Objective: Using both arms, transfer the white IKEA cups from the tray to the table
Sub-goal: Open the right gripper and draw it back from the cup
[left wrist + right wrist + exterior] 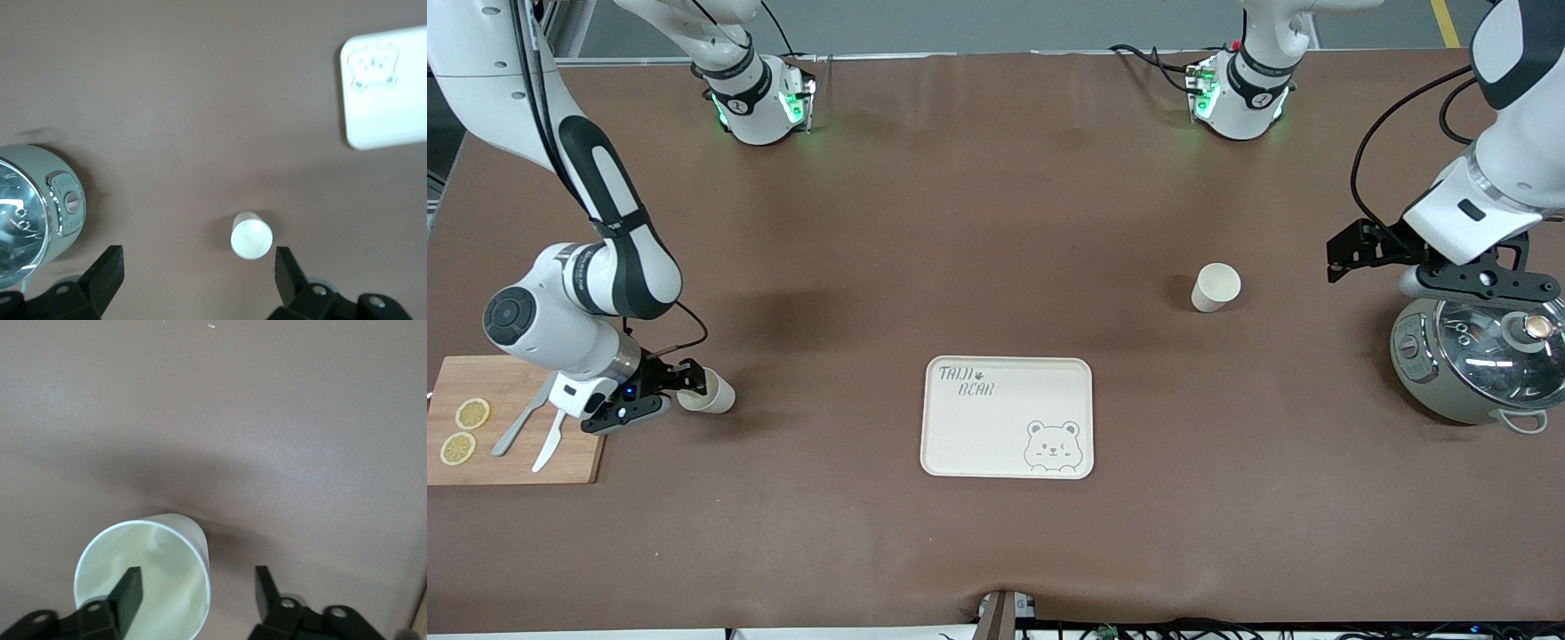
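One white cup stands upright on the brown table toward the left arm's end, and it shows in the left wrist view. My left gripper hangs open and empty over the rice cooker's edge, well apart from that cup; its jaws are wide. The second white cup is beside the cutting board, its mouth tilted toward my right gripper. In the right wrist view the right gripper is open, one finger inside the cup and the other outside its wall.
A cream bear-printed tray lies mid-table, nearer the front camera. A wooden cutting board with lemon slices, two knives sits at the right arm's end. A rice cooker with a glass lid sits at the left arm's end.
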